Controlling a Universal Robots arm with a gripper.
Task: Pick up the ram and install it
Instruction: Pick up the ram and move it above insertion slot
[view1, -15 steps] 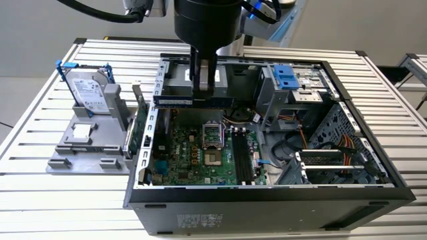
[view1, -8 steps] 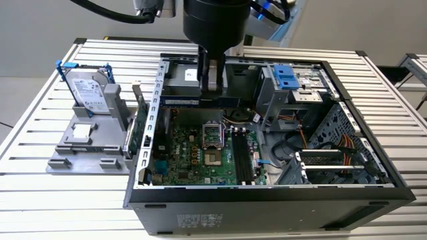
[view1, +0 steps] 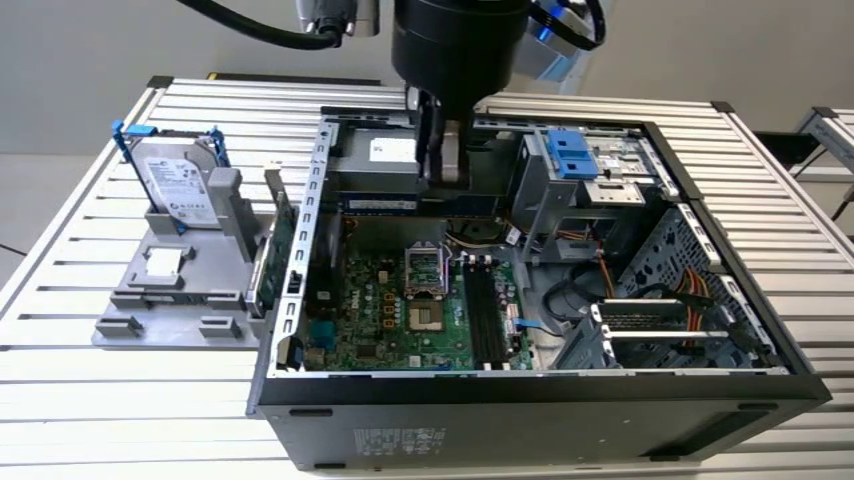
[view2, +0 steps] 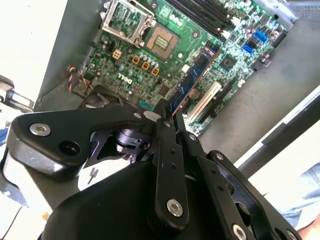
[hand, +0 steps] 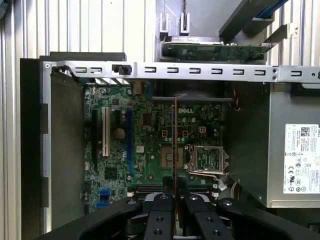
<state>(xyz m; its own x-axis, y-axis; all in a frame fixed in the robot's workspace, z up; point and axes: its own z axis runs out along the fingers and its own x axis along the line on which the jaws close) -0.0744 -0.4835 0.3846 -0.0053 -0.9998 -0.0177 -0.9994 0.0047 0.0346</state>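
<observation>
My gripper (view1: 438, 178) hangs over the back part of the open computer case (view1: 534, 400), shut on the ram (view1: 383, 203). The ram is a slim dark blue-black stick, held level above the green motherboard (view1: 387, 310). In the second wrist view the ram (view2: 192, 75) reaches out from between the closed fingertips of the gripper (view2: 169, 107). In the first wrist view the ram (hand: 174, 145) shows edge-on as a thin brown line running from the gripper (hand: 174, 196). The black memory slots (view1: 483, 315) lie on the board nearer the front, apart from the ram.
A silver hard drive (view1: 180, 185) with blue clips stands in a grey fixture (view1: 160, 300) at the exterior view's left, with an upright green card (view1: 276, 240) beside the case wall. A blue-fronted drive cage (view1: 577, 155) and cables (view1: 667, 295) fill the case's right side. The case rests on a slatted metal table (view1: 80, 420).
</observation>
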